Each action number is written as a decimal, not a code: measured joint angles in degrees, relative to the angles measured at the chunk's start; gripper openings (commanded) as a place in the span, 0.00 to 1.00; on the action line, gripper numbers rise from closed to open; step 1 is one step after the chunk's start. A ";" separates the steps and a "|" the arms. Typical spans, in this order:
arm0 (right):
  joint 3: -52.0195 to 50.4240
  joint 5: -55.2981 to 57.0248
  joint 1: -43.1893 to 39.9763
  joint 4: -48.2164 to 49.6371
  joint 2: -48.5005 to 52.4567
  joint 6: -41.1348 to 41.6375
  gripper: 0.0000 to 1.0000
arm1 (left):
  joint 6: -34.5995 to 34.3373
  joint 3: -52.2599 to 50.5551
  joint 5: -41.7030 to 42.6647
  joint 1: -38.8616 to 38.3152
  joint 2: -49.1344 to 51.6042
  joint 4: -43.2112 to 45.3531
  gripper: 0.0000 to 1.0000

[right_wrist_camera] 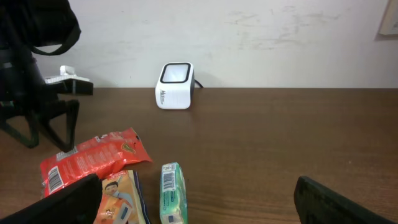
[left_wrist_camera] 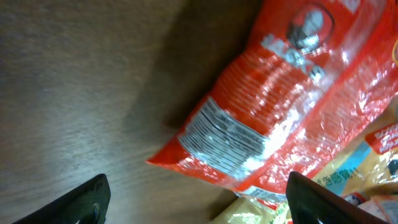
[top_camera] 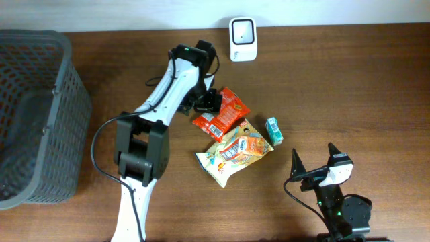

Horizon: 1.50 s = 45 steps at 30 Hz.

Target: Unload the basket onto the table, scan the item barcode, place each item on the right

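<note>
Red snack packet (top_camera: 220,114) lies mid surface (top_camera: 363,81), barcode up — not gripped.
Grey basket (top_camera: 33,114) fills the left edge; left hand (top_camera: 209,102), fingers apart, sits over the packet's far end; yellow snack packet (top_camera: 235,153) touches its near side; white scanner (top_camera: 242,39) at the far edge — right hand (top_camera: 314,156) spread wide by the near edge.

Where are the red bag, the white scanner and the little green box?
red bag (top_camera: 223,111): overhead view, middle of the bag.
scanner (top_camera: 242,39): overhead view, its front face.
green box (top_camera: 274,131): overhead view, its top side.
</note>
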 measured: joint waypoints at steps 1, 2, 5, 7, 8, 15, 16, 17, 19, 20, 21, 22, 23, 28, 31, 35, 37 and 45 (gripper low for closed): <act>0.00 -0.02 0.00 0.00 0.00 0.00 0.98 | 0.07 0.00 0.26 0.46 0.00 0.20 0.75; 0.00 0.00 0.00 0.00 0.00 0.02 0.98 | -0.04 0.00 0.57 1.36 0.00 0.37 0.75; 0.00 0.00 0.00 0.00 0.00 0.00 0.98 | 0.02 2.80 1.73 4.02 0.15 -4.35 0.82; 0.00 -0.02 0.00 0.00 0.00 0.02 0.98 | 0.04 10.36 2.27 7.52 0.15 -7.54 0.99; 0.00 0.00 0.00 0.00 0.00 -0.02 0.98 | -0.07 14.05 2.36 9.42 0.04 -7.98 0.99; -0.11 -1.09 -0.02 12.17 0.11 -0.11 0.98 | 0.22 18.71 -0.59 16.35 -0.20 -7.72 0.99; -0.11 -4.76 0.00 13.86 0.11 0.31 0.98 | 0.22 18.71 -1.01 16.35 -0.20 -7.69 0.99; -0.11 -8.94 0.00 14.51 0.07 0.61 0.98 | 0.22 18.71 -1.25 16.35 -0.20 -7.72 0.99; -0.11 -16.85 0.00 15.58 0.09 0.90 0.98 | 0.22 18.71 -1.68 16.28 -0.20 -7.72 0.99; -0.11 -19.02 0.00 19.71 0.31 1.62 0.98 | 0.22 18.71 -1.86 16.28 -0.20 -7.72 0.99; -0.11 -20.24 0.00 24.59 0.26 2.97 0.98 | 0.22 18.71 -1.97 16.28 -0.20 -7.72 0.99; -0.13 -21.31 0.00 29.92 0.17 4.63 0.98 | 0.22 18.71 -2.05 16.28 -0.20 -7.72 0.99; -0.07 -21.99 0.00 36.79 0.11 6.16 0.99 | 0.22 18.71 -2.08 16.28 -0.20 -7.72 0.99; 8.59 -18.16 0.00 34.21 1.79 5.86 0.99 | 0.24 18.71 -2.08 16.28 -0.20 -7.82 0.99; 26.18 -17.53 0.00 11.10 10.19 1.86 0.98 | 0.24 18.71 -2.10 16.28 -0.20 -7.89 0.99; 60.35 -18.16 0.02 -27.89 38.58 -2.62 0.98 | 0.24 18.71 -2.10 16.28 -0.20 -7.89 0.99; 77.68 -25.14 0.11 -42.14 56.26 -3.19 0.98 | 0.24 18.71 -2.12 16.28 -0.20 -7.91 0.99; 88.37 -22.05 15.02 -45.38 91.65 3.21 0.95 | 0.22 18.71 -2.12 16.28 -0.20 -7.89 0.99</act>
